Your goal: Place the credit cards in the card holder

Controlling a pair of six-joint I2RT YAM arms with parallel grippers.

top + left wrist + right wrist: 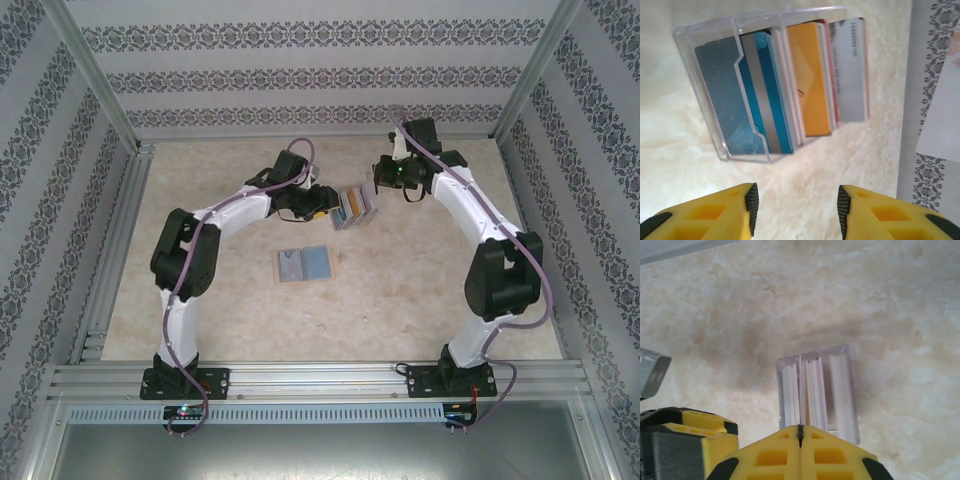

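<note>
- Most of the credit cards (809, 85) are seen standing on edge in the slots of the clear tray (705, 37). A grey-blue card (720, 95), a teal card (772, 100) with a grey stripe, an orange card (807, 60) and a pale grey card (850, 70) can be told apart.
- The card holder (303, 264) is laid open on the table (420, 300), grey-blue inside turned up. It is placed well apart from the tray, on the tray's side toward the arm bases and a little to the left.
- Whether any card is in the holder cannot be told, since it is small in the overhead view and its pockets cannot be read.
- The left gripper (797, 206) is held just beside the tray, on the tray's left. Its jaws are parted, and nothing is caught between the black pads (753, 202).
- The right gripper (800, 432) is set against the tray's end on the tray's right, with its jaws closed. Whether a thin edge of a card or of the tray wall is nipped there cannot be told.
- The task is judged to be at an early stage, since most of the cards are lodged in the tray. Whether a first card has already been moved cannot be told.
- Nearly all the work is judged to be left: each card in the tray is to be drawn out, brought over to the holder and slid into a pocket.
</note>
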